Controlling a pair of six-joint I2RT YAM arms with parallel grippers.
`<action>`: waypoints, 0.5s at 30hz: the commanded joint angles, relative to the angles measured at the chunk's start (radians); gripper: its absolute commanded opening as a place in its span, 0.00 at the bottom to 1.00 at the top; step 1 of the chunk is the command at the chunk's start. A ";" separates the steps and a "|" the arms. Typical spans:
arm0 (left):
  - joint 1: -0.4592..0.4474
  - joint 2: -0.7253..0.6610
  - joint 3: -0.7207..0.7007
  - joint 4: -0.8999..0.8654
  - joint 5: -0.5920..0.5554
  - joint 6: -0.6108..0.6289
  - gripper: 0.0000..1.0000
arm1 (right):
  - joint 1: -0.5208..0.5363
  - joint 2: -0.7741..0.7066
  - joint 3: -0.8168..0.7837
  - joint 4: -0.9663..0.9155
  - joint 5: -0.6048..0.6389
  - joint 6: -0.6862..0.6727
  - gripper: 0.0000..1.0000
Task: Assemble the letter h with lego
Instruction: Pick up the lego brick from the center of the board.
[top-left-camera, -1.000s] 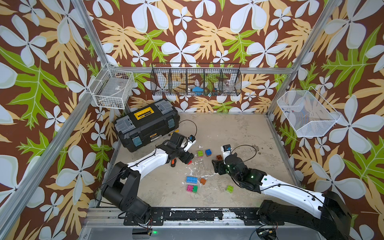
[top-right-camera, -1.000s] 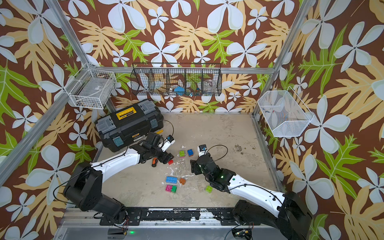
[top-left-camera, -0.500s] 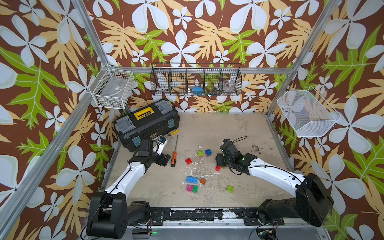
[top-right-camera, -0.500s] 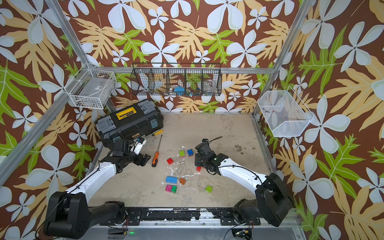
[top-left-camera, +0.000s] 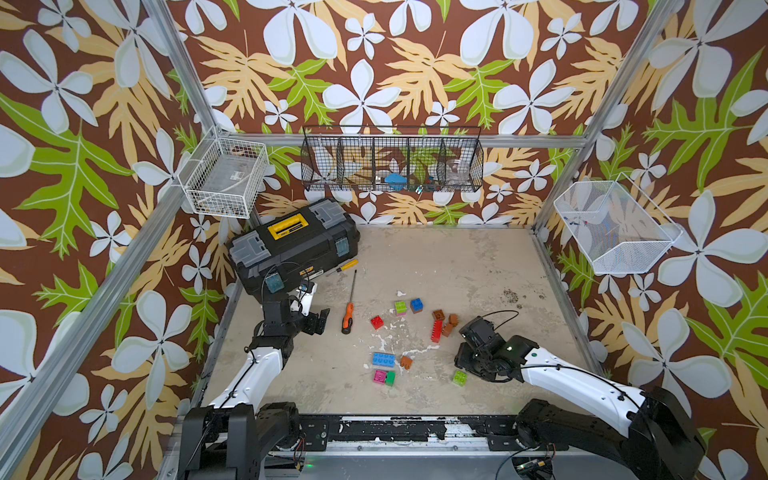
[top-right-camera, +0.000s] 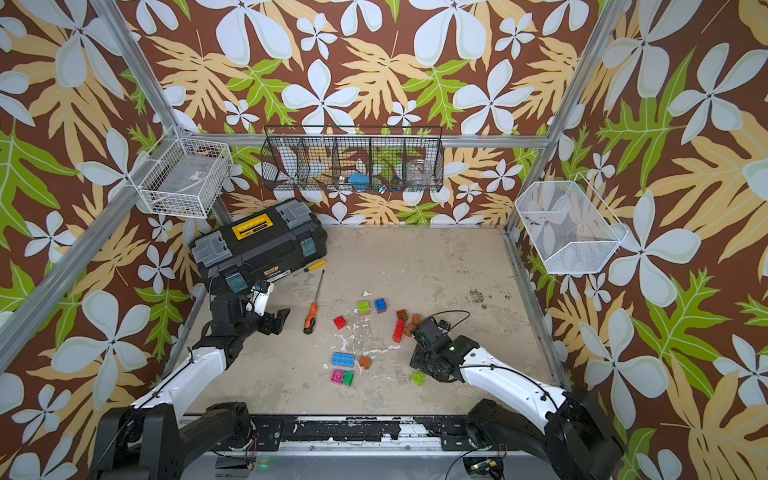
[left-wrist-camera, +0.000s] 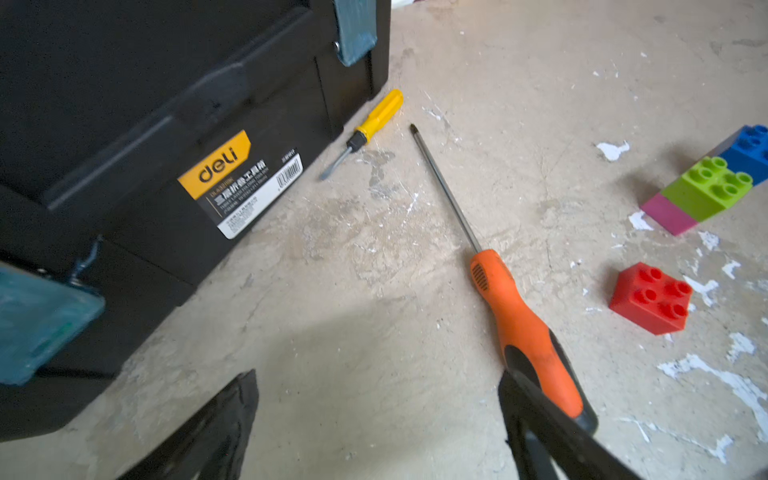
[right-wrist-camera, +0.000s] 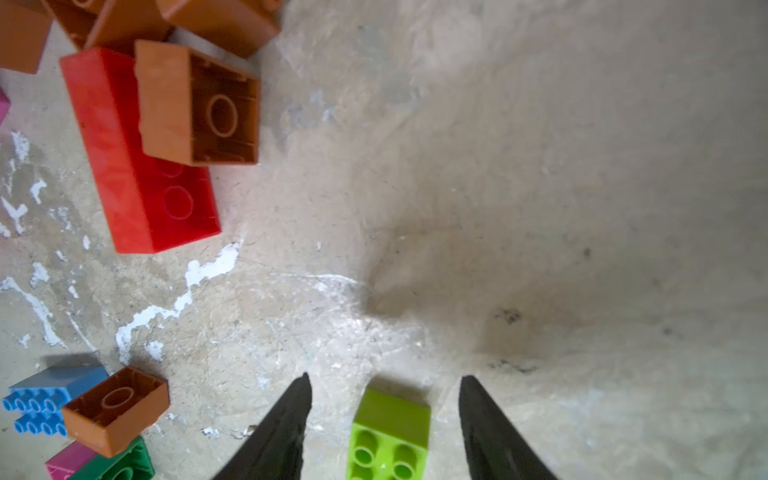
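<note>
Two black fingers (right-wrist-camera: 286, 432) of the right gripper (right-wrist-camera: 386, 378) are held apart on either side of a light green brick (right-wrist-camera: 390, 432). A strip of floor (right-wrist-camera: 540, 166) shows between the brick and each finger, so nothing is grasped. Beyond the fingertips a long red brick (right-wrist-camera: 137, 158) is laid flat, with an orange-brown brick (right-wrist-camera: 195, 104) tipped on its side against it, hollow underside showing. More orange-brown pieces are clustered just behind. In a top view the same cluster (top-left-camera: 445, 322) is found just beside the right wrist, toward the back wall. Nearer the front rail a long blue brick (top-left-camera: 383, 359) is set beside another orange-brown cube (top-left-camera: 406, 362). A pink cube (top-left-camera: 379, 376) and a dark green cube (top-left-camera: 390, 378) are pressed together just in front of them. The left gripper (left-wrist-camera: 374, 436) is spread wide and empty over bare floor in front of a black toolbox (left-wrist-camera: 166, 124). One of its fingers (left-wrist-camera: 548, 440) is overlapped in the wrist view with the butt of an orange-handled screwdriver (left-wrist-camera: 523, 332), though in both top views a small gap is seen between them. A small yellow screwdriver (left-wrist-camera: 376, 120) is laid against the toolbox. Past the orange handle, a red cube (left-wrist-camera: 650, 297) is placed alone. Farther on, a lime brick stacked on pink (left-wrist-camera: 702, 193) is set close beside a blue cube (left-wrist-camera: 748, 149). All the lego is thus scattered over the middle of the floor between the two arms, mostly as loose pieces.
</note>
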 joint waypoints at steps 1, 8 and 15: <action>0.002 -0.002 0.001 0.052 -0.020 -0.014 0.95 | 0.001 -0.007 0.014 0.001 0.101 -0.030 0.59; 0.002 -0.030 -0.017 0.060 -0.015 -0.011 0.95 | -0.036 0.078 0.166 0.141 0.209 -0.102 0.58; 0.002 -0.047 -0.027 0.058 -0.003 -0.005 0.95 | -0.070 0.304 0.278 0.211 0.166 -0.060 0.51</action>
